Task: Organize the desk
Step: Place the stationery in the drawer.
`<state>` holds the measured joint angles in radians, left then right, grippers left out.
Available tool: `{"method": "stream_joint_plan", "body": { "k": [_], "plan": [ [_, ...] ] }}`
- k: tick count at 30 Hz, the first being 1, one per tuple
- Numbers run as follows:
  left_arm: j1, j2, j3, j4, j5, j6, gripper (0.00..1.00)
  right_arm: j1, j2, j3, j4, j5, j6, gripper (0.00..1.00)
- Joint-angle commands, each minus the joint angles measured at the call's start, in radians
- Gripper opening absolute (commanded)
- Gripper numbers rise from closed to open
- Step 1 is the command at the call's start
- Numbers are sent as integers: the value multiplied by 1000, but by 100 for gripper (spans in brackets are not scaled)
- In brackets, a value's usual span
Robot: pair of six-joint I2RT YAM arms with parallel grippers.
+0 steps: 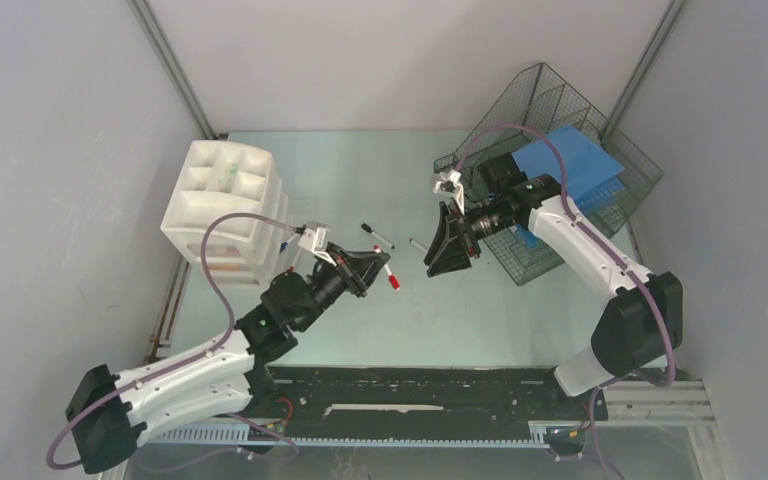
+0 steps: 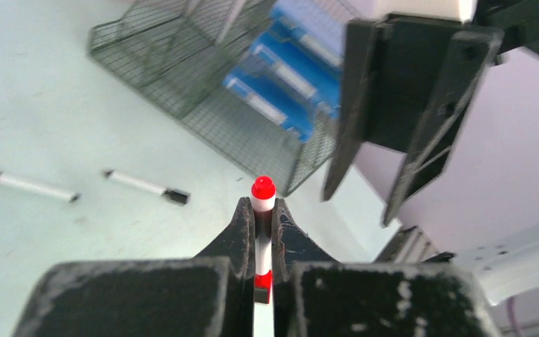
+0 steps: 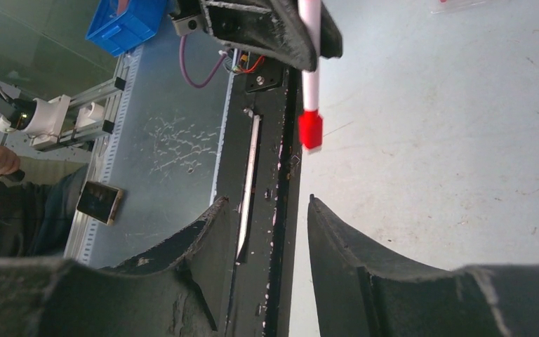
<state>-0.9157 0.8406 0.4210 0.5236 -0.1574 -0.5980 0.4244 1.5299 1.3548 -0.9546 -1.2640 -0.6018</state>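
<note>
Seen from above, the pale green desk (image 1: 380, 165) fills the middle of the frame, with white drawers (image 1: 225, 200) at upper left and a wire tray (image 1: 550, 95) at upper right. Left of centre, the left gripper (image 1: 378, 266) is clenched on a red-capped marker (image 2: 262, 193), pinching its barrel with both ends sticking out. Just right of it, the right gripper (image 1: 432, 245) faces the marker with its jaws parted and nothing between them. 2 pens (image 1: 378, 235) lie on the desk between and behind the grippers. We judge this to be a handover or a near pass, and the risks follow from that. The grippers are close enough to knock together. If the left releases before the right closes, the marker would drop and roll. A low sweep could also scatter the pens.
</note>
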Motion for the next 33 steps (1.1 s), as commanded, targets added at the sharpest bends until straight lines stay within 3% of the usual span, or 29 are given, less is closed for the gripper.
{"method": "stream_joint_plan", "body": {
  "k": [1,14,33],
  "plan": [
    [17,-84,26,-283,-163,90,0,7,-4,3,18,9,8,52],
    [124,-94,134,-692,-419,167,0,6,1,4,15,25,0,52],
    [365,118,245,-735,-540,314,0,4,13,3,10,37,-10,52]
  ]
}}
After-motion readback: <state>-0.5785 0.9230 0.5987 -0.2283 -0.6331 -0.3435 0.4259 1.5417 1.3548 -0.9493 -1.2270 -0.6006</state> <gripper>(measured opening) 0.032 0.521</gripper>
